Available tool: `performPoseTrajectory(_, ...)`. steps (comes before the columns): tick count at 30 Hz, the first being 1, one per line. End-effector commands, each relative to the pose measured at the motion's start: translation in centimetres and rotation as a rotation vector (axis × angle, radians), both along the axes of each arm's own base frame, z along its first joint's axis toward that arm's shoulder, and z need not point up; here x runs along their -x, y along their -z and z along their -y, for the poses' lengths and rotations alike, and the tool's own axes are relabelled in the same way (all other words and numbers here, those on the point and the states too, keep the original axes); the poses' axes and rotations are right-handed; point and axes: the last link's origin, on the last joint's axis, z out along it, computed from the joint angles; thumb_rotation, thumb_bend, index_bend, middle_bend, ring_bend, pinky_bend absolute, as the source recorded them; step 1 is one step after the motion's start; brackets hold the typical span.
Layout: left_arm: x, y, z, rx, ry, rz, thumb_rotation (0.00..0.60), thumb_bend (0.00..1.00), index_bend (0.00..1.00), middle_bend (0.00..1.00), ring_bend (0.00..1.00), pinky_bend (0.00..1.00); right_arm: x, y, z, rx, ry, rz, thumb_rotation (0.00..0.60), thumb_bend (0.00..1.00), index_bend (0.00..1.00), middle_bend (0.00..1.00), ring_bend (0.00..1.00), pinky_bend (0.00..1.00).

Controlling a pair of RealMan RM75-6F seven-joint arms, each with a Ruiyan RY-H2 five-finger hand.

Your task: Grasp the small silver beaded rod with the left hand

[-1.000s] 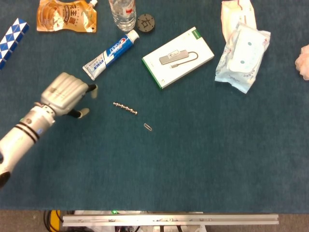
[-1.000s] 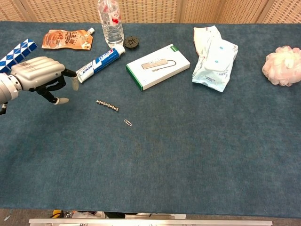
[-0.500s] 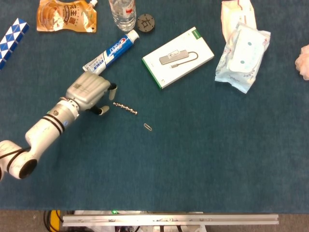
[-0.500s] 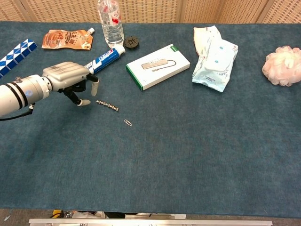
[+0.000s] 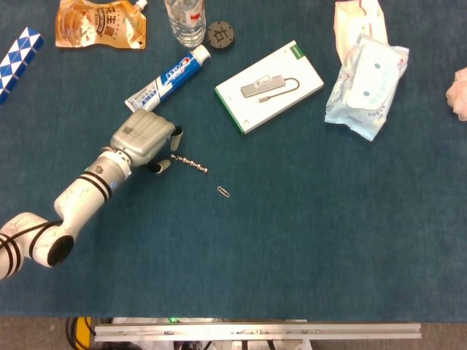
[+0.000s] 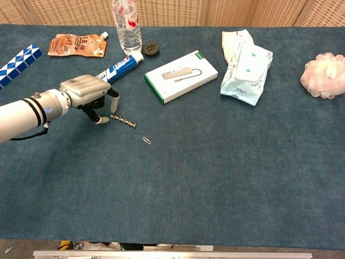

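Observation:
The small silver beaded rod lies flat on the blue cloth, slanting down to the right. My left hand hovers at its left end, palm down. Its fingers are apart, one fingertip above the rod's left end and the thumb tip just left of it. Nothing is held. The right hand is in neither view.
A toothpaste tube lies just behind the left hand. A paperclip sits right of the rod. Further back are a white box, water bottle, orange pouch, black disc, wipes packs, and a blue-white puzzle.
My left hand has travelled right across the cloth, from well left of the rod to its left end. The rod has not moved.

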Motion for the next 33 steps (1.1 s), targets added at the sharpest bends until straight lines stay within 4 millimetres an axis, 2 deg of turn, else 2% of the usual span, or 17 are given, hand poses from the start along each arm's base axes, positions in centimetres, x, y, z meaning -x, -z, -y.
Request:
performPoseTrajectory(1,0.0,0.2,0.2,0.004,-0.007,-0.002,0.6,0.27,0.47,1.0,1.0,1.0,0.2,-0.1,0.0,0.002,0.003,0.001,0.6,0.25,0.05,0.37,0.42,0.41)
performPoseTrajectory(23,-0.2,1.4,-0.1,0.004,-0.072,0.013,0.6,0.27,0.5,1.0,1.0,1.0,0.8,-0.7,-0.7,0.021,0.02,0.01,0.6,0.25,0.05,0.37,0.42,0.41)
performPoseTrajectory(33,-0.2,1.3,-0.2,-0.001,-0.082,0.02,0.6,0.35,0.53,1.0,1.0,1.0,0.8,-0.7,-0.7,0.021,0.022,0.01,0.6,0.25,0.05,0.37,0.42,0.41)
